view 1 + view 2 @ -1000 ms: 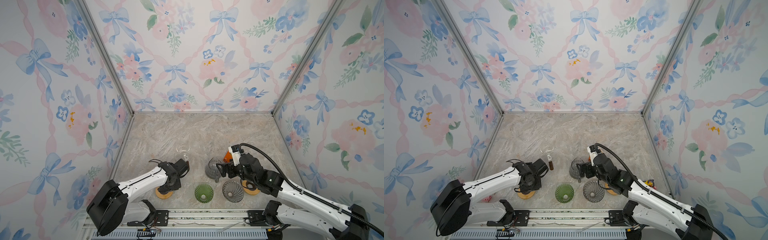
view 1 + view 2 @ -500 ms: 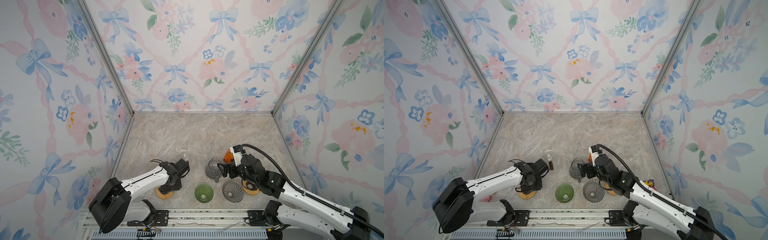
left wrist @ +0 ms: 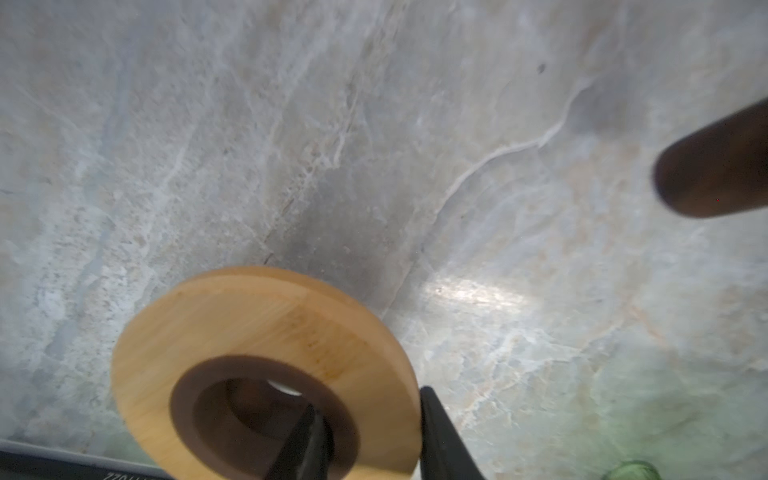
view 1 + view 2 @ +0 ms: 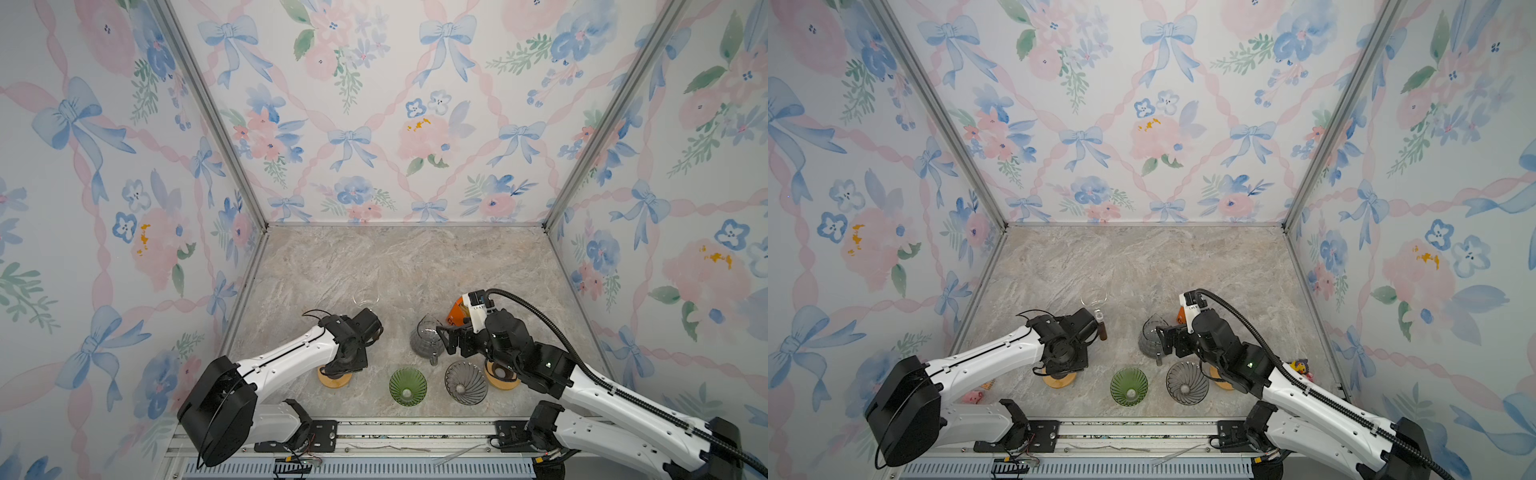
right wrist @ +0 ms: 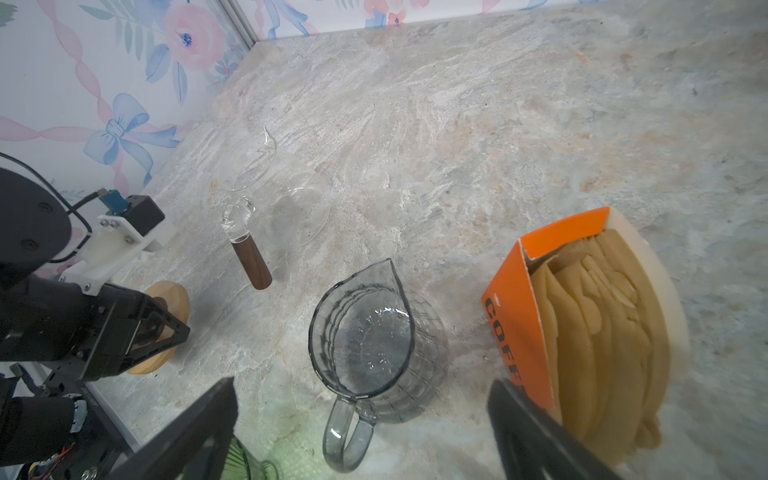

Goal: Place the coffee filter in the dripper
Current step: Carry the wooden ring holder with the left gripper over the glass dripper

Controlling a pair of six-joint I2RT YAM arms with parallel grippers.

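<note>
The counter (image 4: 374,266) is marbled grey-beige. Beside the ribbed green dripper (image 4: 407,385) stands a swirl-ribbed smoky grey dripper (image 4: 466,382). Beyond the green dripper is an orange box (image 5: 515,316) with black lettering and tan filters (image 5: 602,332). The pale wooden ring (image 3: 266,332) has a dark-brown centre.

Both top views bright, evenly lit; soft shadows near 6 o'clock. Left wrist view blurred, glare on the marble tabletop (image 3: 478,297).
</note>
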